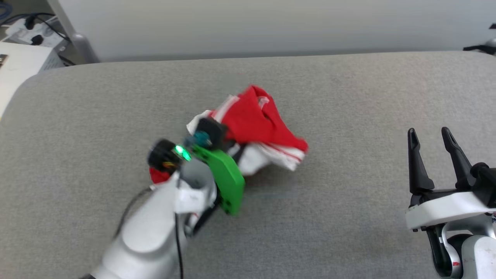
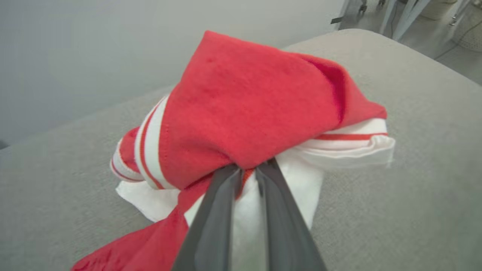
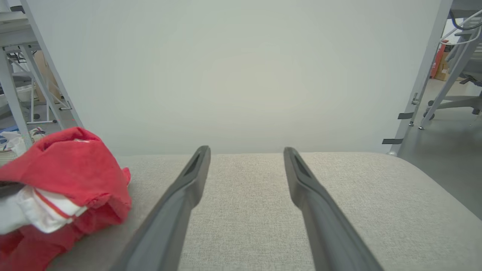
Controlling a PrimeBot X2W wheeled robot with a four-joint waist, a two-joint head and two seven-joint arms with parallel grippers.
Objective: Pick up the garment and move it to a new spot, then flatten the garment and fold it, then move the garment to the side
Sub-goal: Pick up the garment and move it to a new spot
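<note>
Your left gripper point(image 2: 249, 170) is clamped on the garment point(image 2: 244, 105), jaws nearly together at a pinch of red and white cloth. The garment is bunched, red uppermost, with white striped trim at both sides. Grey fabric surface point(image 2: 414, 195) beneath; pale wall point(image 2: 94, 49) behind.

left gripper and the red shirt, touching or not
Touching. The left wrist view shows the left gripper closed on a fold of the garment, with red and white cloth pinched between its two fingertips.
</note>
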